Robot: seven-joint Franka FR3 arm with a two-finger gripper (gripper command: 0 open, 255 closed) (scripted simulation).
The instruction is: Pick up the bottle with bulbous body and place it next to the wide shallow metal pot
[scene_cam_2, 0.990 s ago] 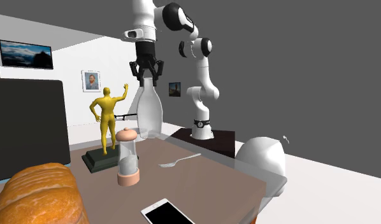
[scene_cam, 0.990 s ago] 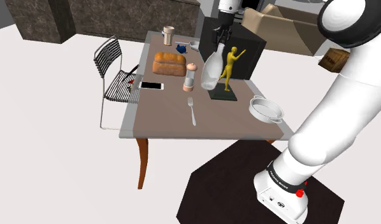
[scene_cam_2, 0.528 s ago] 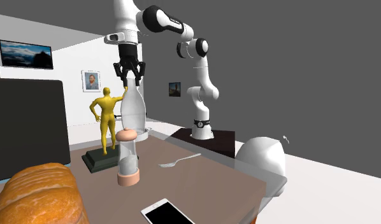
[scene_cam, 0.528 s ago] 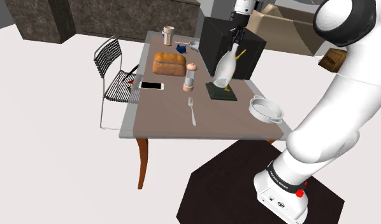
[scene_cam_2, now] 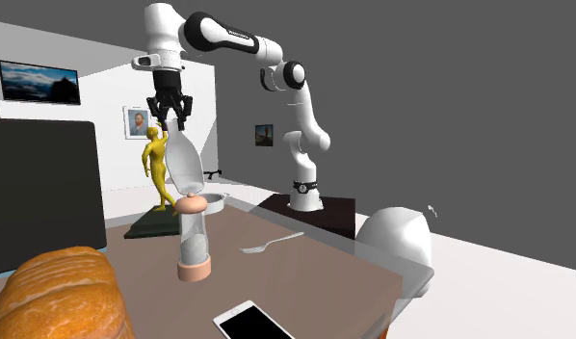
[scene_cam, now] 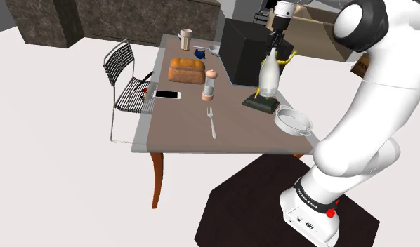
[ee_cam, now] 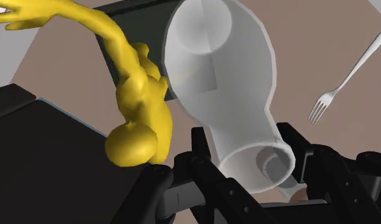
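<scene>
A brown tabletop stands on a pale floor, with dark stone-like blocks behind it and a wire chair at the side towards the shoulder view's left. On the table we see a loaf of bread, a phone, a fork, a small grinder and a large black box.

The gripper is closed around the neck of the pale, translucent bottle. In the wrist view we see one black finger pressed against each side of the neck, and the bulbous body hangs below the hand. In the shoulder view the bottle is slightly tilted and sits over the dark base of a yellow figurine. In the wrist view the body passes just beside the figurine, but we cannot tell whether they touch. We read the bottle as lifted off the tabletop, since its bottom shows above the grinder's top in the second exterior view.

The wide shallow pot rests near the table corner closest to the stand, just beside the figurine's base and apart from the bottle.
</scene>
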